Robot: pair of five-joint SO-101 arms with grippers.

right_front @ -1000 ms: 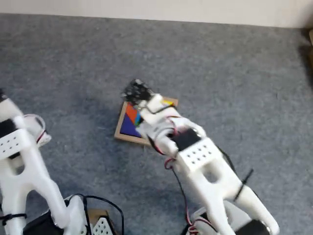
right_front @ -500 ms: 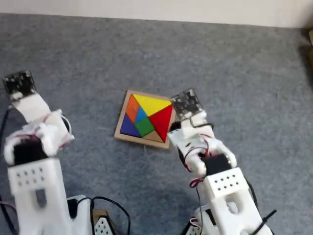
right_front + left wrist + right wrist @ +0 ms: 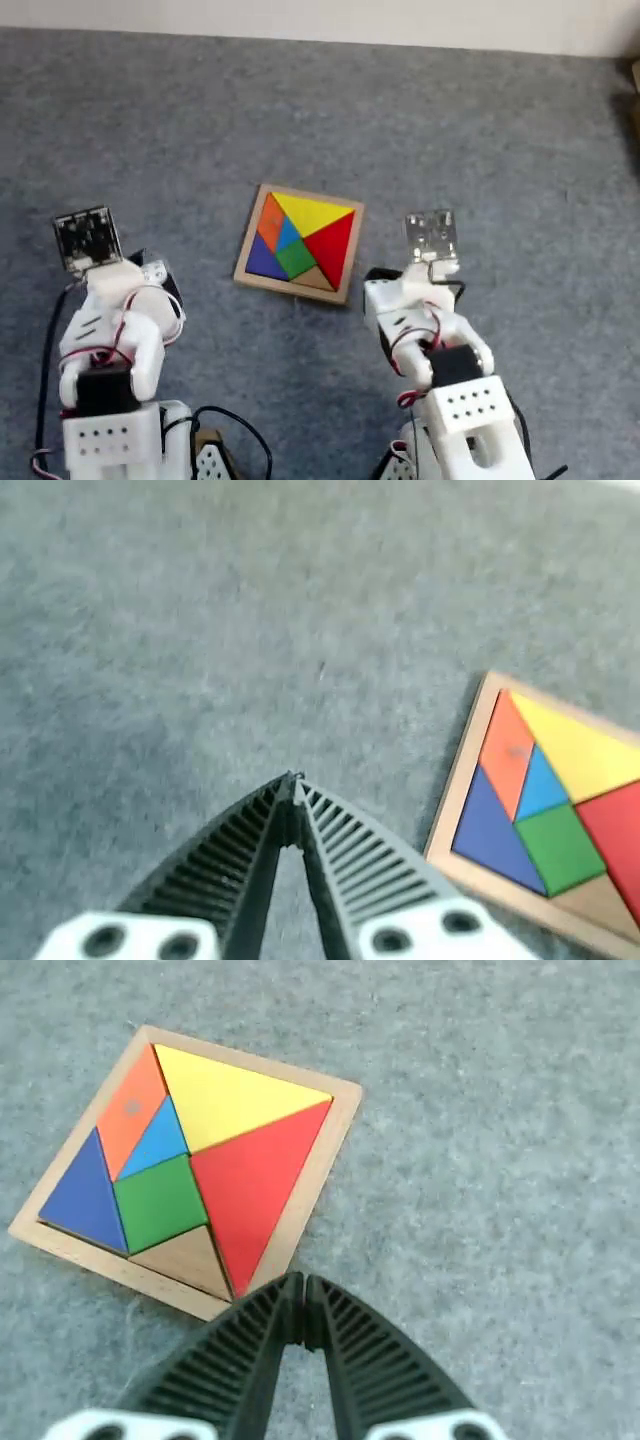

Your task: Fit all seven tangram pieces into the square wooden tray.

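The square wooden tray [image 3: 243, 258] lies on the grey carpet between the two arms. Seven pieces fill it edge to edge: a yellow triangle [image 3: 310, 212], a red triangle [image 3: 336, 250], an orange piece [image 3: 268, 225], a light blue triangle [image 3: 288, 236], a dark blue triangle [image 3: 262, 259], a green square [image 3: 296, 259] and a plain wood triangle [image 3: 318, 278]. My left gripper [image 3: 293, 780] is shut and empty, over bare carpet beside the tray [image 3: 463, 780]. My right gripper [image 3: 300, 1282] is shut and empty, just off the tray's [image 3: 250, 1064] corner by the red triangle [image 3: 255, 1185].
The left arm [image 3: 110, 320] sits folded at the front left and the right arm [image 3: 425, 320] at the front right. Grey carpet runs all around the tray, up to a pale wall at the back.
The right arm drew back off the tray toward the front right, uncovering the filled tray. The left arm swung in from the far left and rose a little.
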